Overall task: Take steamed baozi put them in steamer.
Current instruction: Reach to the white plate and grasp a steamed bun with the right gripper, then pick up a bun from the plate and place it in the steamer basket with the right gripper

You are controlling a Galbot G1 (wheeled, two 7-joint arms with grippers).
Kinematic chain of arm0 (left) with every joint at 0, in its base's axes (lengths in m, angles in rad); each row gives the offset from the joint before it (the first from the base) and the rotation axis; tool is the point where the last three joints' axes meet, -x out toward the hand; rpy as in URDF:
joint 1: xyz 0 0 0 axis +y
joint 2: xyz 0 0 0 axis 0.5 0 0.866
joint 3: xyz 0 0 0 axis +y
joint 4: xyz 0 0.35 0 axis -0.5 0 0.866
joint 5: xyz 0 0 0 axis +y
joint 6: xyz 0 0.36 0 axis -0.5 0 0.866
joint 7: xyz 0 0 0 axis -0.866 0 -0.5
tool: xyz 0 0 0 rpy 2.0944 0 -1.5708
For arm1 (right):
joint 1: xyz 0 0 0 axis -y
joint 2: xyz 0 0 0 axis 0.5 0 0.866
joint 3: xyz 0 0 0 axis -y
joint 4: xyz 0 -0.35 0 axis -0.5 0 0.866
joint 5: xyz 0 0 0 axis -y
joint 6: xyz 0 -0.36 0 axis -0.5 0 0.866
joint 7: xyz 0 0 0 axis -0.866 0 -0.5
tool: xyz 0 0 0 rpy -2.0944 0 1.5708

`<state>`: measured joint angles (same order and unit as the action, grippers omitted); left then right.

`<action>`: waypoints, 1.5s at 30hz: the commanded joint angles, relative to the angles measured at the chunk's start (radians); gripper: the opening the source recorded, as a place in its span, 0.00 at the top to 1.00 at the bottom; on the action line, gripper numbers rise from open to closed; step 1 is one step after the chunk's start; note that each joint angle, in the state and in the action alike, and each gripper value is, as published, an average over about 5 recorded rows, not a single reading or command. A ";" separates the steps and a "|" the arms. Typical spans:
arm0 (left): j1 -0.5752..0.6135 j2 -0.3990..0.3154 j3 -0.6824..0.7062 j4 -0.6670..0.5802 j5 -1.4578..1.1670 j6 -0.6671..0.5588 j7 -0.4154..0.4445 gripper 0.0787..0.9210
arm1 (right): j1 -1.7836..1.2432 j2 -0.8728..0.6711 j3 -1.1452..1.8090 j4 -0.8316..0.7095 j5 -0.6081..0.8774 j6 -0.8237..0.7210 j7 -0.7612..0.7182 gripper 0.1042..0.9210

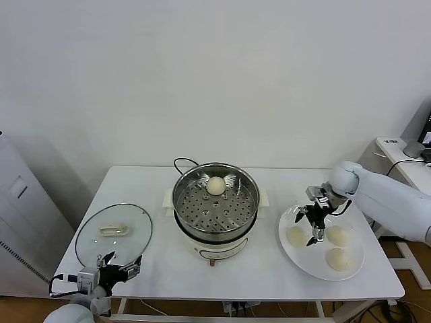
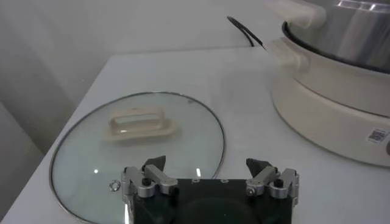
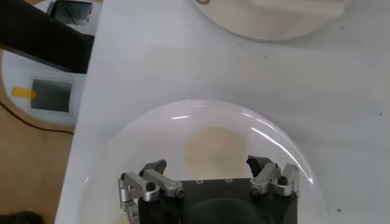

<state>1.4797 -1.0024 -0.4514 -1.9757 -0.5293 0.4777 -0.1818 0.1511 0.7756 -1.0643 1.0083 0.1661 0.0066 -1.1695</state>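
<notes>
four smooth, round, cream-white dough buns are what you have to track. one bun [image 1: 215,185] already sits inside the round shiny stainless-steel steamer pot [image 1: 215,200], on its perforated floor toward the far wall. the pot rests on a white electric base [image 1: 214,250] with a black cord [image 1: 183,162] looping out behind it.

the other three lie on the flat white round plate [image 1: 322,243] at the right side of the white table [image 1: 269,269]: one bun [image 1: 296,236] nearest the steamer, one [image 1: 339,235] farther right, and one [image 1: 341,260] closest to the table's front edge.

your right gripper [image 1: 314,226] hovers over the plate, between the two farther buns, fingers spread wide and holding nothing. in the right wrist view the pale bun [image 3: 213,152] lies just ahead of the open black fingertips [image 3: 260,165], not touched.

your left gripper [image 1: 120,269] is parked low at the table's front left edge, fingers open and empty, just beside the round glass lid [image 1: 113,233]. the lid lies flat on the table, clear with a thin metal rim and a cream-white oblong handle [image 2: 138,125] at its centre.
</notes>
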 commanded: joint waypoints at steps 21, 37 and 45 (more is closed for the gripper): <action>-0.005 0.003 0.000 0.003 -0.008 -0.001 -0.001 0.12 | -0.022 0.017 0.046 -0.015 -0.083 0.001 -0.024 0.55; -0.009 0.008 0.000 -0.004 -0.006 0.002 -0.007 0.12 | 0.641 0.006 -0.377 0.216 0.435 -0.165 -0.056 0.55; -0.012 0.008 0.006 -0.003 -0.006 0.000 -0.007 0.12 | 0.712 0.117 -0.395 0.228 0.644 -0.266 0.018 0.55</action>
<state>1.4683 -0.9960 -0.4461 -1.9797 -0.5353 0.4783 -0.1891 0.6953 0.8364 -1.3686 1.1962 0.5984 -0.1790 -1.1803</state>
